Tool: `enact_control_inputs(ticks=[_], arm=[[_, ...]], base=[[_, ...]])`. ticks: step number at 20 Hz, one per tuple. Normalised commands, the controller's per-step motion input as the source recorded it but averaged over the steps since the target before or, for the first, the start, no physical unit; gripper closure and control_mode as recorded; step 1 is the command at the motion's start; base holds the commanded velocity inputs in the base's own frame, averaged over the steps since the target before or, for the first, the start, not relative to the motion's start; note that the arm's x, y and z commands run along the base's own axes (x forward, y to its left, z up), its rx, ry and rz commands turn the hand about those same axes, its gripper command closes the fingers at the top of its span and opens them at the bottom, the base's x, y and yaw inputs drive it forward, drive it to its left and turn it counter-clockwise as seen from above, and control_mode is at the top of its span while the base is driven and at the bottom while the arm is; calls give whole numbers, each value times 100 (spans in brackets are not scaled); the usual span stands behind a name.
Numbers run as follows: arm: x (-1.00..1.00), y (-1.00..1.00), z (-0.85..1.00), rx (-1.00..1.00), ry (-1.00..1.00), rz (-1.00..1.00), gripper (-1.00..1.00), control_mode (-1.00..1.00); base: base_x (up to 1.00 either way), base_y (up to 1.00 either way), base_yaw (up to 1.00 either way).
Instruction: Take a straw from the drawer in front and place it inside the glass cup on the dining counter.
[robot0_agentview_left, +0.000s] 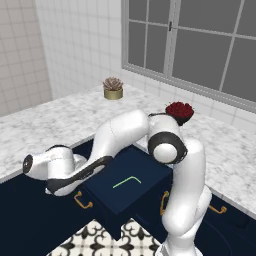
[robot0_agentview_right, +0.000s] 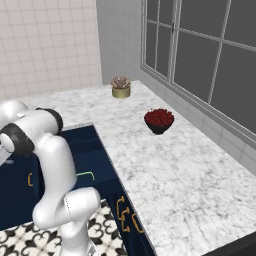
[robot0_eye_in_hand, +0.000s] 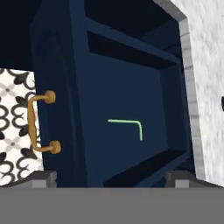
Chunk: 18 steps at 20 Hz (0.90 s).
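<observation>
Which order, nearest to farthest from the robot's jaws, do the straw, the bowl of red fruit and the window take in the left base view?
1. The straw, lying in the open drawer that the jaws face.
2. The bowl of red fruit, on the marble worktop beyond the arm, to the right.
3. The window, on the wall behind the bowl, farthest back.

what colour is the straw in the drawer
Light green straw, clearest in the hand view, against the navy drawer.

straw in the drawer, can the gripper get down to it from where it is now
Probably yes. The drawer stands pulled out, and the bent green straw lies alone on its bare floor. The open gripper looks straight down at it, with nothing between.
</observation>
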Motion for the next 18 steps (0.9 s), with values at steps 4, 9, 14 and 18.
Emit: enact_control_inputs(ticks=[4,9,14,18], arm=[[32,-100,48,13,16,-11,-100,-100],[43,-85,-16,13,17,0,-100,-100],[66,-37,-57,15,16,4,-100,-100],[75,-8,-71,13,23,6,-100,-100]], base=[[0,0,0],[0,0,0],[0,0,0],[0,0,0]])
